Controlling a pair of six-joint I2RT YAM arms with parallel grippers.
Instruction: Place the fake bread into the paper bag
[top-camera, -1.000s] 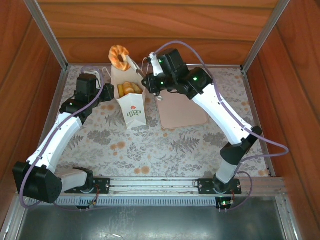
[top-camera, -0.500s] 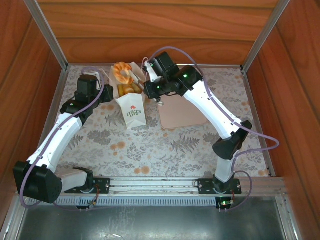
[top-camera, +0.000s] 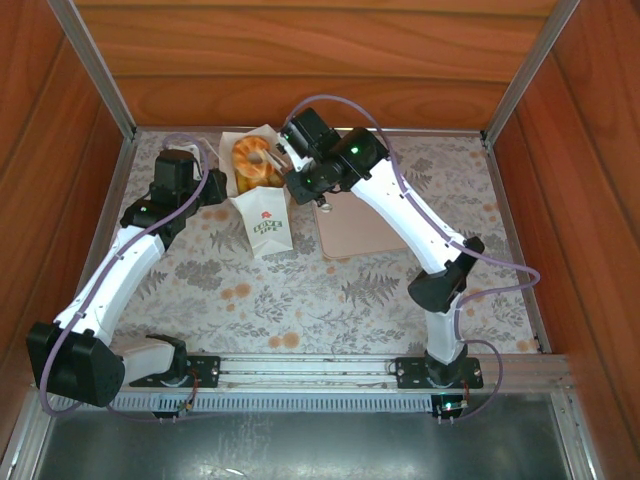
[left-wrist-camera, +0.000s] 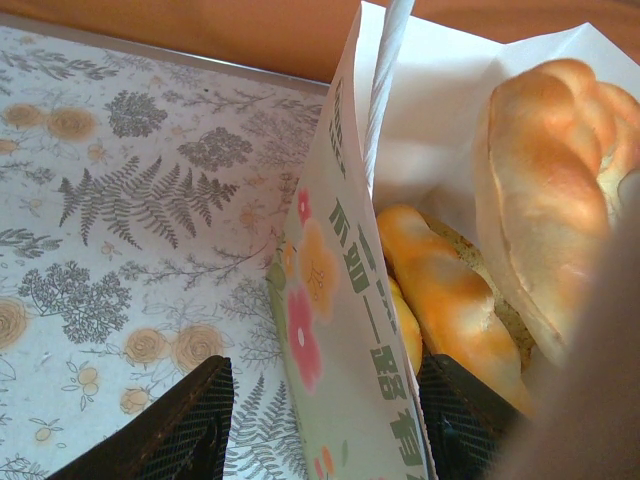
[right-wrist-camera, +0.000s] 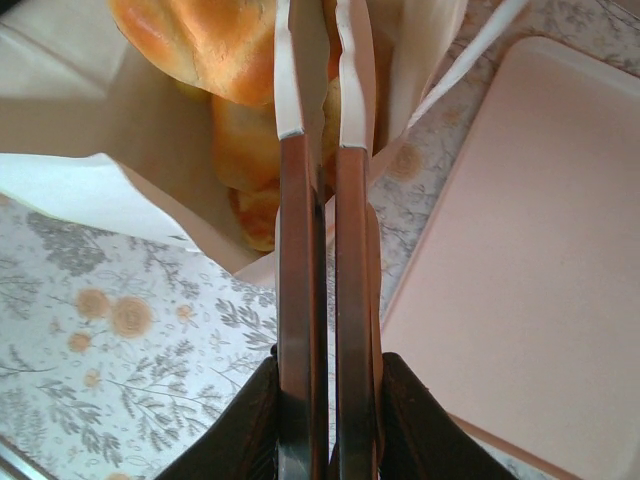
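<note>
The white paper bag (top-camera: 264, 218) stands open at the back left of the table. My right gripper (top-camera: 300, 172) (right-wrist-camera: 328, 392) is shut on the metal tongs (right-wrist-camera: 312, 210). The tongs pinch a golden braided ring of fake bread (top-camera: 250, 156) (right-wrist-camera: 205, 40) in the bag's mouth. More golden rolls (left-wrist-camera: 440, 290) (right-wrist-camera: 245, 150) lie inside the bag, under the ring (left-wrist-camera: 545, 190). My left gripper (top-camera: 221, 186) (left-wrist-camera: 325, 425) stands open astride the bag's printed wall (left-wrist-camera: 335, 300), one finger outside and one inside.
A flat beige-pink tray (top-camera: 365, 228) (right-wrist-camera: 530, 250) lies right of the bag, under my right arm. Wooden walls and metal posts close the back and sides. The floral tablecloth (top-camera: 300, 290) covers the table in front of the bag.
My right arm has swung the tongs and the ring bread from above the bag's back edge down into its mouth. The left arm has stayed put.
</note>
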